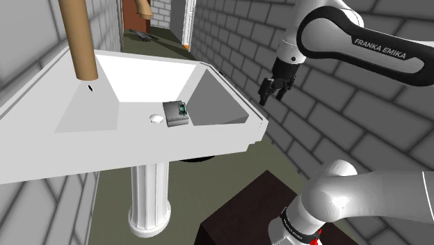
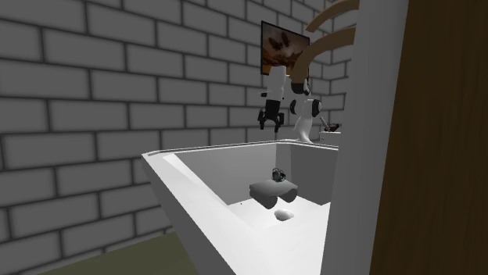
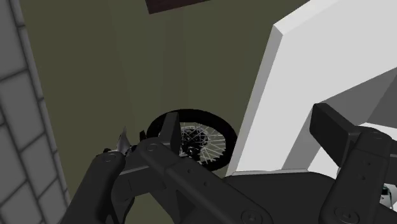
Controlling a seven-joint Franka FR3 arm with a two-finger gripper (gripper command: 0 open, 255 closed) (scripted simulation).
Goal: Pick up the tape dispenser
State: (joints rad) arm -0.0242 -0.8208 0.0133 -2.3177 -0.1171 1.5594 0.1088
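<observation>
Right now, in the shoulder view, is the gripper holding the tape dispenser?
No: the tape dispenser lies in the sink basin beside the drain, while the open gripper hangs apart from it near the brick wall.

The glossy white, rounded arm [image 1: 362, 42] has dark joints and white FRANKA EMIKA lettering [image 1: 384, 46]; its all-black two-finger hand [image 1: 271, 95] carries round screw heads [image 3: 250, 216] behind the fingers [image 3: 170, 130].

sink [image 1: 139, 87] open above, brown post [image 1: 78, 38] — aside

Grey brick walls [image 2: 94, 117], olive floor [image 3: 127, 63]
</observation>
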